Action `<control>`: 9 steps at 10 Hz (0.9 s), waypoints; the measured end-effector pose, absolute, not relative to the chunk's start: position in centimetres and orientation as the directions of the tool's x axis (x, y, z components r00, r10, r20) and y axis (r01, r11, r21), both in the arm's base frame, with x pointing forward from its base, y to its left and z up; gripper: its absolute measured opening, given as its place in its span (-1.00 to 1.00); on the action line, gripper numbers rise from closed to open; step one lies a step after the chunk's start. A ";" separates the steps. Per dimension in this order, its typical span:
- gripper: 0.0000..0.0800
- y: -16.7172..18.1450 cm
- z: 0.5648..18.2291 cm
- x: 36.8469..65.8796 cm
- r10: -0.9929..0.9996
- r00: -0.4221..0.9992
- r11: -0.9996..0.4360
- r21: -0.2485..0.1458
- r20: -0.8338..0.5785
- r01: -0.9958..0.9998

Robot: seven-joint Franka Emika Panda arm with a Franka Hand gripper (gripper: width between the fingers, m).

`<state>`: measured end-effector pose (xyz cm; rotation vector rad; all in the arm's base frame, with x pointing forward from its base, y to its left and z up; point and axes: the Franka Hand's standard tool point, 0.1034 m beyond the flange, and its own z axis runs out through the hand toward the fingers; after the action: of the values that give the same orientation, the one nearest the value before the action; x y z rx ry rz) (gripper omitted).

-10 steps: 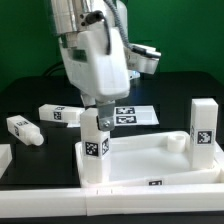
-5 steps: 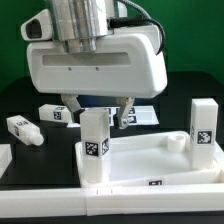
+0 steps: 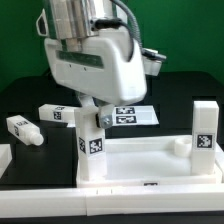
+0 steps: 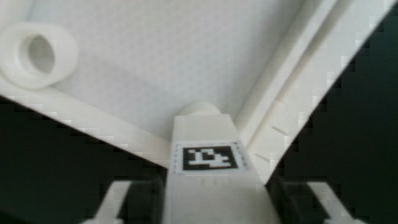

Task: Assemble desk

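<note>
The white desk panel (image 3: 150,160) lies at the front of the table, rim up. One tagged square leg (image 3: 93,142) stands in its corner on the exterior view's left, another leg (image 3: 204,132) in the corner on the right. My gripper (image 3: 96,112) comes down onto the top of the first leg and is shut on it. In the wrist view the leg (image 4: 214,150) sits between my fingers (image 4: 121,200), with the gripper (image 4: 221,197) closed round it, above the panel (image 4: 178,50) and a round socket (image 4: 39,52).
Two loose tagged legs (image 3: 57,114) (image 3: 22,128) lie on the black table toward the exterior view's left. The marker board (image 3: 132,115) lies behind the panel. A white ledge (image 3: 40,200) runs along the front edge.
My wrist has rotated about the upright leg across the frames. The leg's tag face has turned slightly with it. The panel has turned slightly, and the loose legs have not moved.
</note>
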<state>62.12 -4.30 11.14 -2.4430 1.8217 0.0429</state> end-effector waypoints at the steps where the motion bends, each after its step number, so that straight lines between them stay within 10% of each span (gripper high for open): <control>1: -0.29 -3.9 11.1 62.3 -0.992 0.074 -0.069 -0.046 -0.106 -0.997; 3: -0.29 -3.3 11.2 62.9 -0.973 -0.189 0.195 -0.035 -0.134 -0.980; 9: -0.09 -3.9 11.1 62.9 -0.909 -0.395 0.399 -0.007 -0.132 -0.917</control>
<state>62.85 -3.86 11.13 -1.6594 2.5300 0.1005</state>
